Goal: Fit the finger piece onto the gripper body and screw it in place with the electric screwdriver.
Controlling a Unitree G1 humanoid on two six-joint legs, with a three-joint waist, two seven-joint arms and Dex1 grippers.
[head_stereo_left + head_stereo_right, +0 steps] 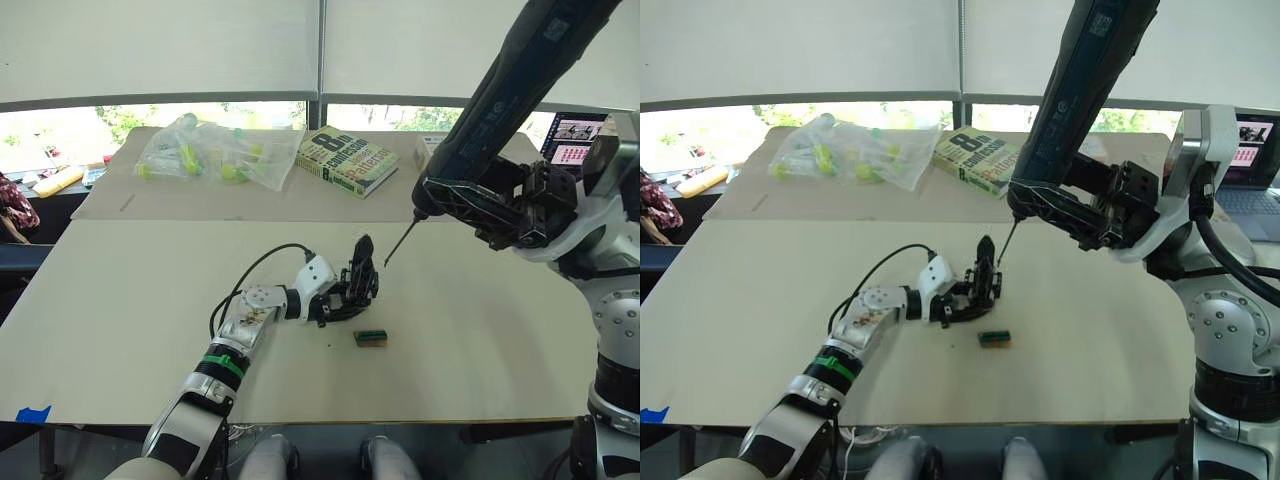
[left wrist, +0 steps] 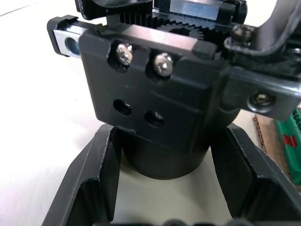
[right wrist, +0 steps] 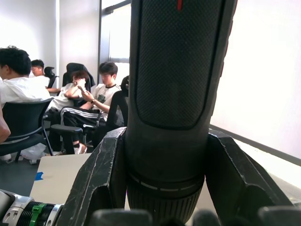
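Left gripper point(image 1: 352, 297): low on the desk point(image 1: 120, 300), fingers point(image 2: 89, 183) closing on the round base of the gripper body point(image 1: 358, 278).
Gripper body: mid-desk, upright, pointed finger up; the left wrist view shows two screws above two empty holes in its face.
Right gripper point(image 1: 500, 215): fingers point(image 3: 101, 179) closed around the screwdriver point(image 1: 510, 90).
Screwdriver: held high and slanted — bit tip just beside the top of the body's finger; contact unclear.
Finger piece: cannot tell it apart.
Small green block point(image 1: 370, 339): on the desk near the body.
Back of desk: book point(image 1: 347, 160) — plastic bag point(image 1: 215, 150) beside it.
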